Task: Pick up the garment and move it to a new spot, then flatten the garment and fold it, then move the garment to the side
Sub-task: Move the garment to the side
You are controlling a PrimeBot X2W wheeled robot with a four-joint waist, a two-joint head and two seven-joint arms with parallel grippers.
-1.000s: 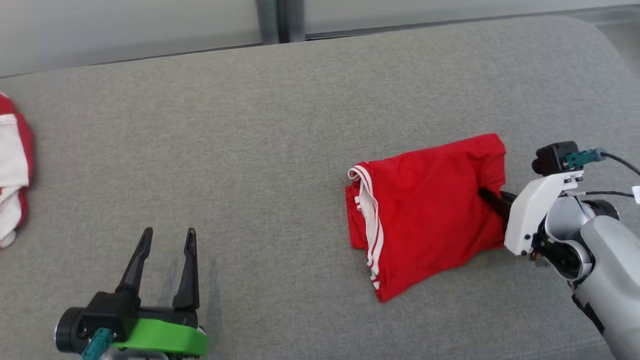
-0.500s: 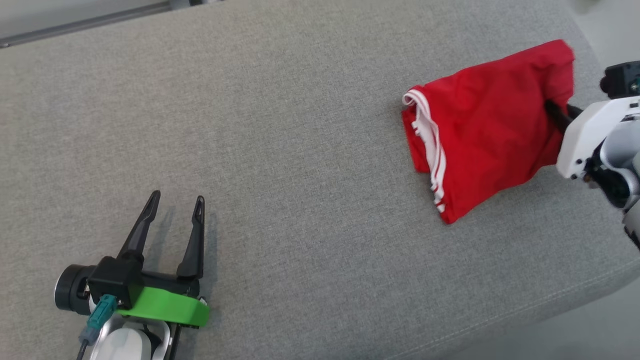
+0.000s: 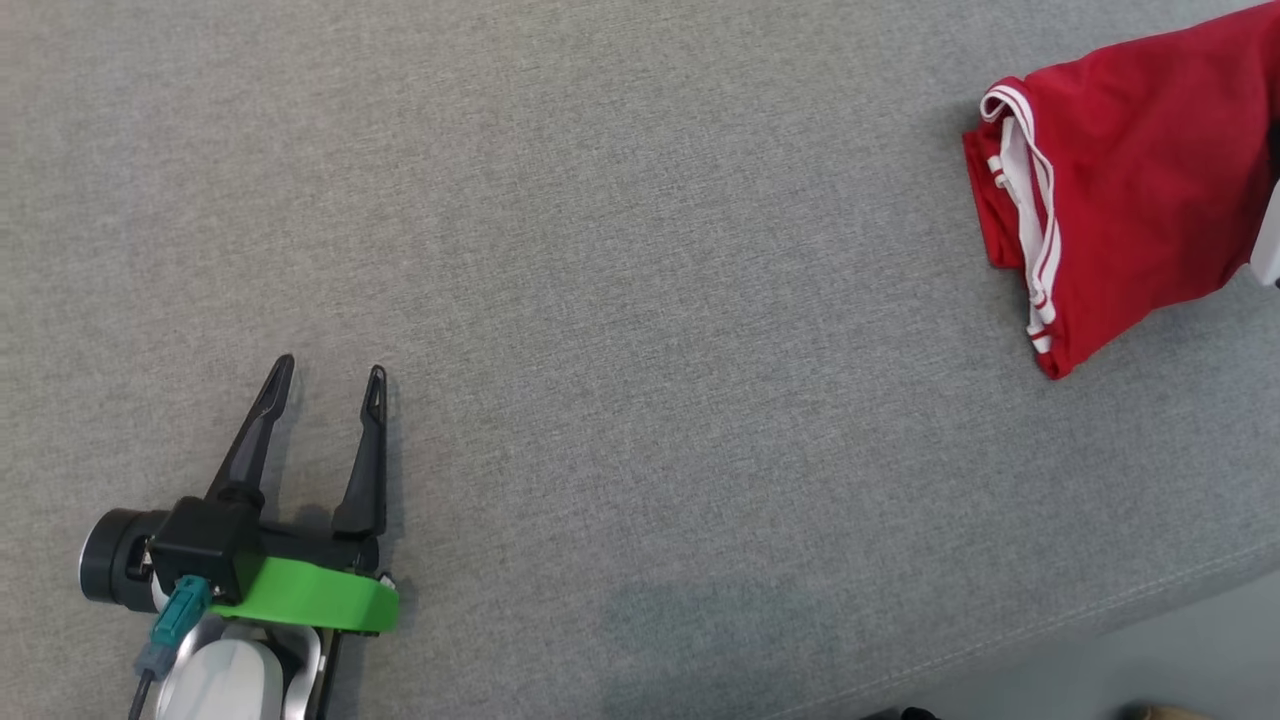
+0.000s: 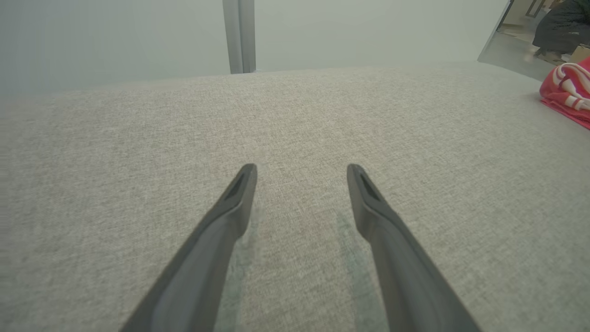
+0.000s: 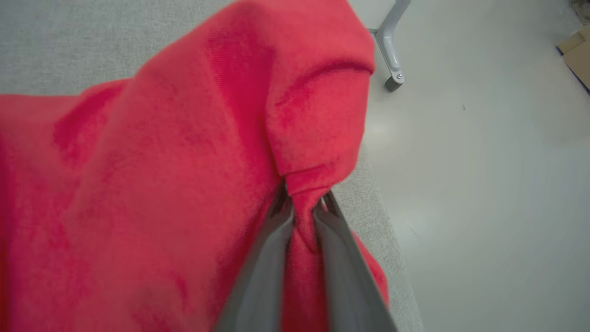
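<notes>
The garment (image 3: 1130,190) is a folded red piece with white stripes along its left edge, lying at the far right of the grey cushion (image 3: 640,300). In the right wrist view my right gripper (image 5: 302,203) is shut on a pinched fold of the garment (image 5: 184,161), close to the cushion's edge. A sliver of that arm's white mount (image 3: 1268,240) shows at the head view's right border. My left gripper (image 3: 325,385) rests low over the cushion at the lower left, open, nothing between its fingers (image 4: 235,203). The garment (image 4: 569,90) also appears at the left wrist view's right edge.
The cushion's front seam (image 3: 1100,610) runs along the lower right, with pale floor (image 3: 1150,670) beyond it. In the right wrist view the floor (image 5: 484,184) and a metal leg (image 5: 392,50) lie just past the cushion's edge. A pale wall (image 4: 138,37) backs the cushion.
The head camera has swung, so the cushion has slid up and left in the picture. My right gripper still grips the garment; its arm has nearly left the head view. Left gripper stays open.
</notes>
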